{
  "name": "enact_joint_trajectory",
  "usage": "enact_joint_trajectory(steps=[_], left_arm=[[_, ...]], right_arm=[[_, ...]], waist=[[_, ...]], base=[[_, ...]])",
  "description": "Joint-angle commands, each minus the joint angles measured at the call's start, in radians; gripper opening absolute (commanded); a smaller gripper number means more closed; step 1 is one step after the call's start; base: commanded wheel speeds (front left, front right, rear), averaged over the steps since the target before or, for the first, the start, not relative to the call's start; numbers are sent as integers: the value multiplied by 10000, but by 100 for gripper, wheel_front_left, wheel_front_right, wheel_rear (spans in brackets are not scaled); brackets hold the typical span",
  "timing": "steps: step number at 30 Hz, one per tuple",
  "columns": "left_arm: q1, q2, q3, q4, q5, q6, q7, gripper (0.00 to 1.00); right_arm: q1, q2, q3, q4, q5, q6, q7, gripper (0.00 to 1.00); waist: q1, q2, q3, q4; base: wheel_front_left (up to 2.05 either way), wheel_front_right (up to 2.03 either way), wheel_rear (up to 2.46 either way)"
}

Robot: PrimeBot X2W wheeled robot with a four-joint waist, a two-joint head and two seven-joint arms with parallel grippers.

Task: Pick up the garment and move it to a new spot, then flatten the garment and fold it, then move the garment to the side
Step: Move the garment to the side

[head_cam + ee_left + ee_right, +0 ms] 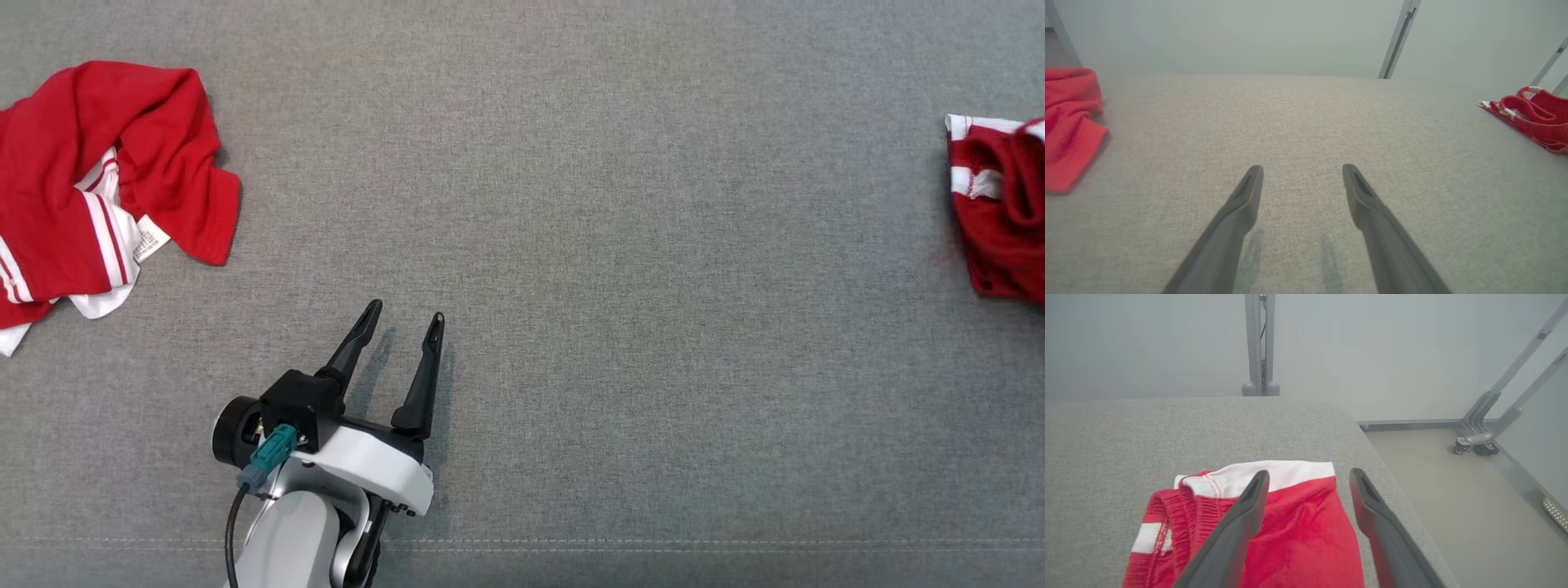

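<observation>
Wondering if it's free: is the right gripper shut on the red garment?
No: the right gripper stands open, its fingers apart over the red garment.

Red, white-trimmed garment [1306,539] lies folded at right edge of grey surface [1167,428].

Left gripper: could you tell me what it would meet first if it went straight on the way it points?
Probably nothing but the grey fabric surface: the left gripper points between the crumpled red garment and the folded red-and-white garment.
</observation>
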Motion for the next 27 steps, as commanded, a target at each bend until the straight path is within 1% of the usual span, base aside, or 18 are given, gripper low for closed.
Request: enact_joint_trajectory(steps=[1, 5, 9, 12, 13, 17, 23, 27], left_arm=[[-248, 72, 271, -199, -3, 41, -101, 100], [-147, 72, 324, -145, -78, 109, -101, 100], [-52, 72, 351, -108, -133, 149, -101, 100], [22, 72, 356, -68, -173, 200, -101, 100], [89, 72, 380, -26, -193, 239, -101, 100], [267, 72, 463, 29, -239, 305, -101, 100], [553, 72, 572, 57, -255, 410, -101, 100], [781, 72, 791, 114, -237, 558, -101, 100]], right_arm=[[144, -385, -164, -55, -233, 40, -142, 100], [371, -503, -1057, -311, -811, 40, -142, 100], [909, -199, -2014, -1570, -1457, 40, -142, 100], [1515, 270, -2619, -2868, -2012, 40, -142, 100], [1985, 660, -2910, -3765, -2331, 40, -143, 100], [3114, 1484, -3241, -5443, -2803, 40, -143, 100], [4779, 2449, -3438, -7323, -3187, 40, -143, 100], [5777, 3021, -3427, -8050, -3173, 40, -143, 100]], waist=[[0, 0, -87, 22], [0, 0, -339, -62], [0, 0, -681, -208], [0, 0, -975, -308], [0, 0, -1182, -366], [0, 0, -1613, -388], [0, 0, -2117, -230], [0, 0, -2386, -90]], base=[[0, 0, 0], [0, 0, 0], [0, 0, 0], [0, 0, 0], [0, 0, 0], [0, 0, 0], [0, 0, 0], [0, 0, 0]])
